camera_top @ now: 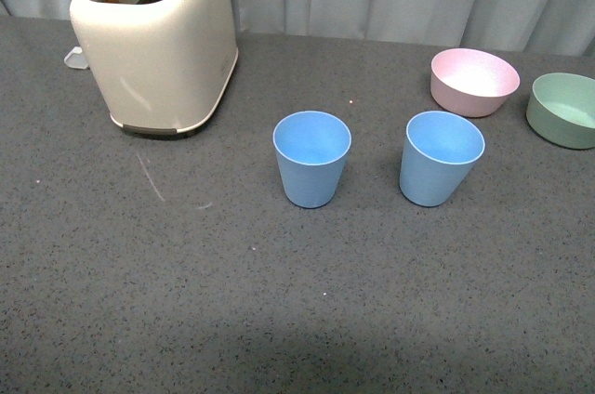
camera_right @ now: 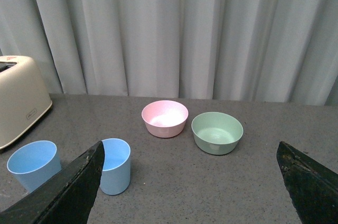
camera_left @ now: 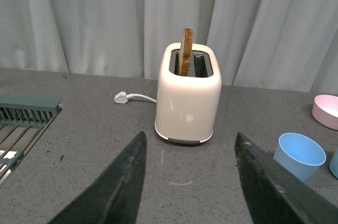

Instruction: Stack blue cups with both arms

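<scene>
my left hand [camera_left: 190, 135] is half open, empty, facing the toaster [camera_left: 188, 102]; my right hand [camera_right: 189, 145] is wide; the left blue cup [camera_top: 311, 160] and right blue cup [camera_top: 441, 159] stand upright, apart, mid-desk [camera_top: 279, 301]; open surface lies before them; the pink bowl [camera_top: 474, 81] sits just behind.
</scene>
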Motion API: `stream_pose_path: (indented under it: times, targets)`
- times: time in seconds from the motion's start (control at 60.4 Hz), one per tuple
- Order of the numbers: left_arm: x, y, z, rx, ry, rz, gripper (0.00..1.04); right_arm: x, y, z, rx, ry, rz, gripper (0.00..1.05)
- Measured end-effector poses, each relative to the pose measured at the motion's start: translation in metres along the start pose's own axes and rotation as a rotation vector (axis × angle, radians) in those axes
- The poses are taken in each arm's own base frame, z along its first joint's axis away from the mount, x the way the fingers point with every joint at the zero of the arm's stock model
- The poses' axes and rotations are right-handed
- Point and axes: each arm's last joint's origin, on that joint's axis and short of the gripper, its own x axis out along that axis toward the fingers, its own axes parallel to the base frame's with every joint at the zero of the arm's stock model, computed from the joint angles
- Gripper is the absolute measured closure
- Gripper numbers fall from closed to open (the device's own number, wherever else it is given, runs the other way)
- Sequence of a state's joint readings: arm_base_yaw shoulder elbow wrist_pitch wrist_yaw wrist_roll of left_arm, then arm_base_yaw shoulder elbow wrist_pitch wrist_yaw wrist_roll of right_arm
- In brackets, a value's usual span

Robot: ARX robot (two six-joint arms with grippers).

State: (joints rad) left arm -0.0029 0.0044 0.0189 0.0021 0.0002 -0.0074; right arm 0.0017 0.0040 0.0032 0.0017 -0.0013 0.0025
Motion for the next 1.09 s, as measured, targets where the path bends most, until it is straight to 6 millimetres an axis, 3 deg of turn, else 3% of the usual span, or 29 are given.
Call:
stream_pose_path:
  times: [0.265, 0.414, 0.579, 0.662, 0.795, 0.877, 1.093]
  targets:
    - [0.000, 0.000, 0.000, 0.000, 0.000, 0.000, 0.06, 0.000, 0.000, 0.000, 0.000, 0.000, 0.000, 0.10]
    - [0.000, 0.000, 0.000, 0.002, 0.000, 0.000, 0.07, 0.001, -0.001, -0.002, -0.091, 0.077, 0.037, 0.10]
    - [0.000, 0.000, 0.000, 0.002, 0.000, 0.000, 0.07, 0.020, -0.007, 0.005, -0.109, 0.205, 0.088, 0.10]
    - [0.000, 0.000, 0.000, 0.002, 0.000, 0.000, 0.07, 0.039, -0.010, 0.010, -0.081, 0.249, 0.090, 0.10]
    - [0.000, 0.000, 0.000, 0.002, 0.000, 0.000, 0.07, 0.090, -0.007, 0.016, -0.024, 0.356, 0.131, 0.10]
    - [0.000, 0.000, 0.000, 0.002, 0.000, 0.001, 0.07, 0.128, 0.000, 0.011, 0.018, 0.469, 0.149, 0.10]
    - [0.000, 0.000, 0.000, 0.002, 0.000, 0.000, 0.07, 0.194, 0.018, -0.017, 0.101, 0.737, 0.147, 0.10]
